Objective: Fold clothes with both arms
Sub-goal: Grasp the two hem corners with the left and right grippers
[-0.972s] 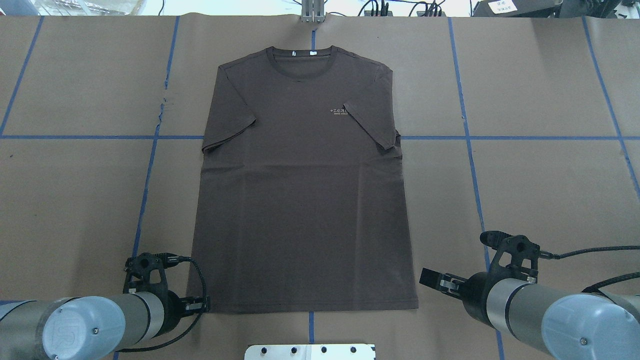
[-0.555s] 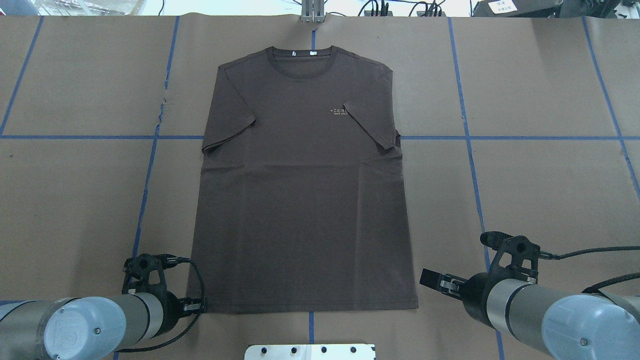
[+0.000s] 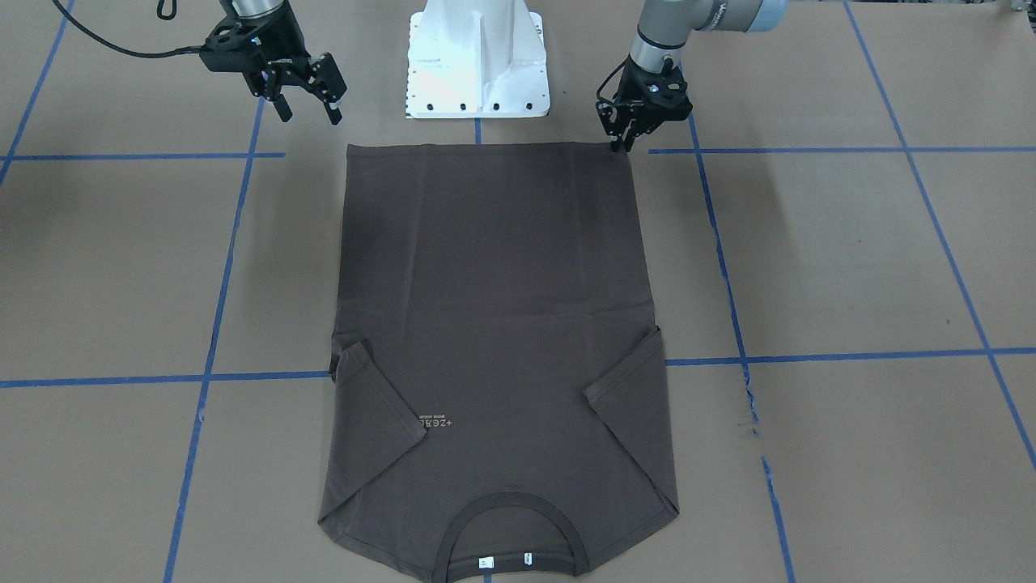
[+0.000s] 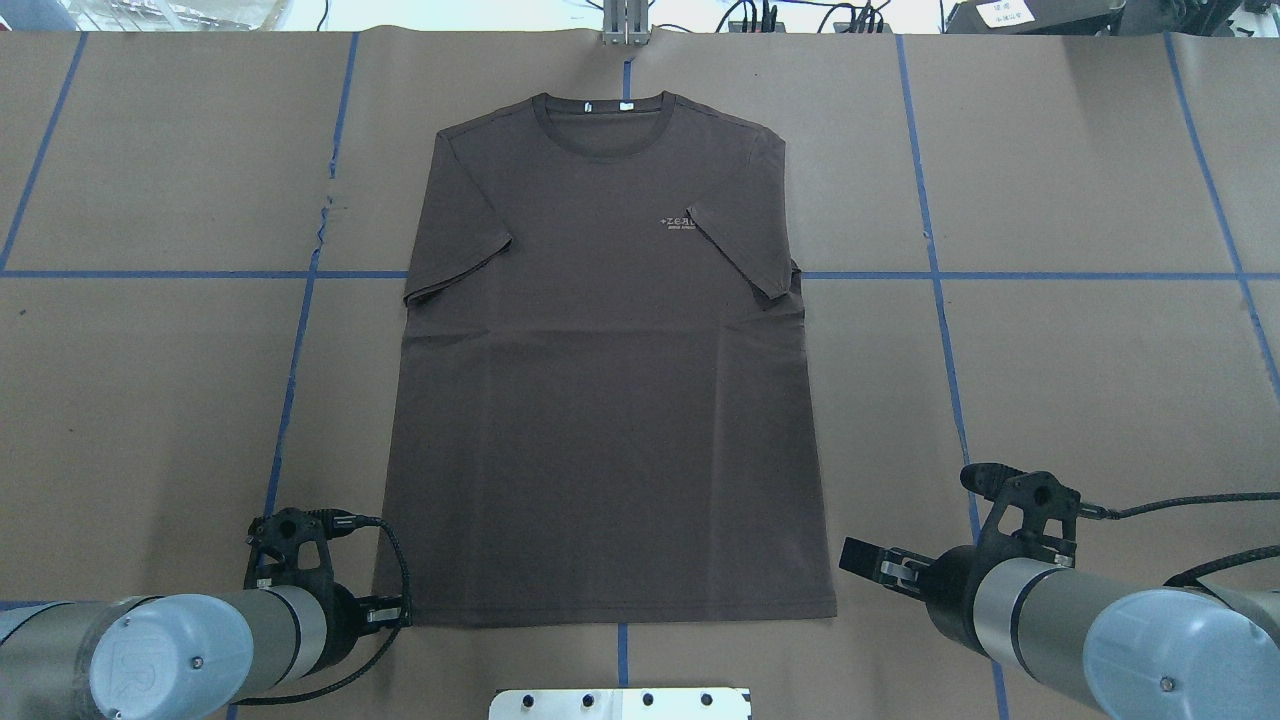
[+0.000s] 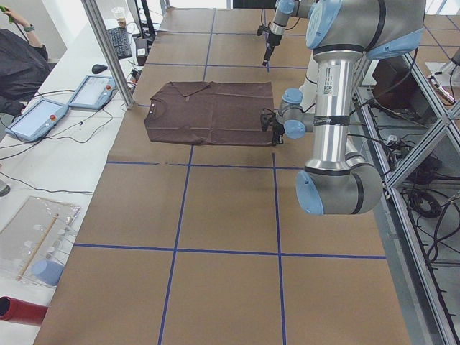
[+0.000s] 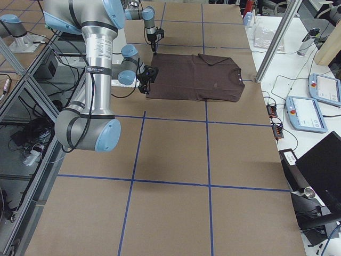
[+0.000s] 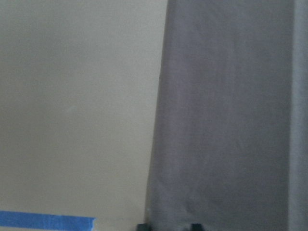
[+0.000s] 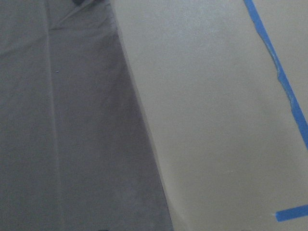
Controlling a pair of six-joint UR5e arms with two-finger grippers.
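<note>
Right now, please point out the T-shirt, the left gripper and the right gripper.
T-shirt [image 4: 610, 420]: overhead view, middle of front.
left gripper [image 3: 622, 146]: front-facing view, between fingertips.
right gripper [image 3: 309, 117]: front-facing view, between fingertips.

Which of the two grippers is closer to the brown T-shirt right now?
Left. The left gripper sits right at one hem corner of the T-shirt; the right gripper hangs beside the other hem corner, clearly apart from it.
</note>
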